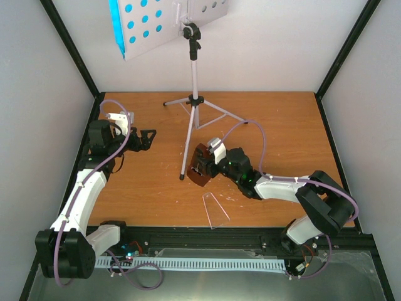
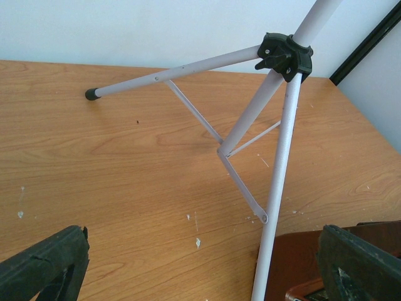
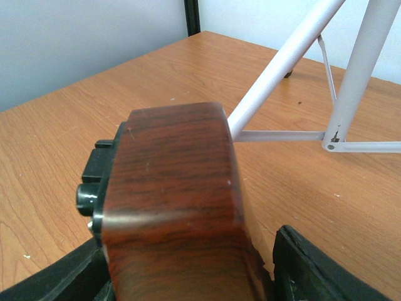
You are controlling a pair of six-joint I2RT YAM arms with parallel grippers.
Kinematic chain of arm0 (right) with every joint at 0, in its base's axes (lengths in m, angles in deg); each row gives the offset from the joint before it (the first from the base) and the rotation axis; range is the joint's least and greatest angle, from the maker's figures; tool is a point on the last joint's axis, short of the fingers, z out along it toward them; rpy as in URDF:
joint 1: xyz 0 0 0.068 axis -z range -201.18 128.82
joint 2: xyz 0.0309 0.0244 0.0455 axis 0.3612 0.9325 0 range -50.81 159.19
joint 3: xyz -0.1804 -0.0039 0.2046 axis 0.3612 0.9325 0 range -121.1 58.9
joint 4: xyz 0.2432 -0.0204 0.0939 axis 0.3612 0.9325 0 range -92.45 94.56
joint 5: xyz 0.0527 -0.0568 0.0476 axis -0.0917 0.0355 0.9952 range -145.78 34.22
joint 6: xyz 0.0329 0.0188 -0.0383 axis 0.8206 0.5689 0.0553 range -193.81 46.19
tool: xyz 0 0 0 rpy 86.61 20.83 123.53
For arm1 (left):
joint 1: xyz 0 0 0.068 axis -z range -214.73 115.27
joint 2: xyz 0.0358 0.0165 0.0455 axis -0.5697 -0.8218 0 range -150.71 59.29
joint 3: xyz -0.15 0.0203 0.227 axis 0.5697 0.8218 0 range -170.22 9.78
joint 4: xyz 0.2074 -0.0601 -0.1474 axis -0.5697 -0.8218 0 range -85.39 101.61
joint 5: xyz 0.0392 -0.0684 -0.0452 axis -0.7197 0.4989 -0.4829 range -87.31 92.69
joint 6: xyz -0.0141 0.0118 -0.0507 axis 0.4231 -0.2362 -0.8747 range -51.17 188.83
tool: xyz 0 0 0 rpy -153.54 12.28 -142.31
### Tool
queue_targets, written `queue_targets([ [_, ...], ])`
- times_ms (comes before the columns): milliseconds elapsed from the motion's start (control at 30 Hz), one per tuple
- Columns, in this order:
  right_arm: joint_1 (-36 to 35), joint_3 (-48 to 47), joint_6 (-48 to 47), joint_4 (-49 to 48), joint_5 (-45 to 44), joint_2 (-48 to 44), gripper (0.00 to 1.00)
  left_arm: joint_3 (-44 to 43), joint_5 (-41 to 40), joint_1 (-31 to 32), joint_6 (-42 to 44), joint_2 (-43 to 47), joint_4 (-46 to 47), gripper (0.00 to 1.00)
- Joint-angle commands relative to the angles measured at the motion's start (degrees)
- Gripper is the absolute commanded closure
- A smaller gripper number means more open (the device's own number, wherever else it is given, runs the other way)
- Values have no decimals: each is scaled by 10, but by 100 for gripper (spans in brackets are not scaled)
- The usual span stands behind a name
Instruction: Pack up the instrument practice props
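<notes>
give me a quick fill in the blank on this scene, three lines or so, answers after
1. The right gripper is shut on the brown metronome, while the left gripper is ____ and holds nothing.
2. The music stand rests on ____ legs.
3. The sheet showing through the holes of the stand's desk is ____.
Missing words: open; three; blue.
</notes>
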Motion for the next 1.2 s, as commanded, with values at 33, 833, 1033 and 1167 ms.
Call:
queue_targets([
  [33,8,-18,11,14,-15,4,39,-2,11,-4,16,4,9,0],
  [833,65,3,-77,176,64,-244,0,21,65,130,35,21,61,1],
  [1033,137,125,-16,88,31,-360,0,104,119,214,-28,5,231,1],
  [1167,149,189,-7,14,25,-397,0,116,135,247,23,-48,284,1],
])
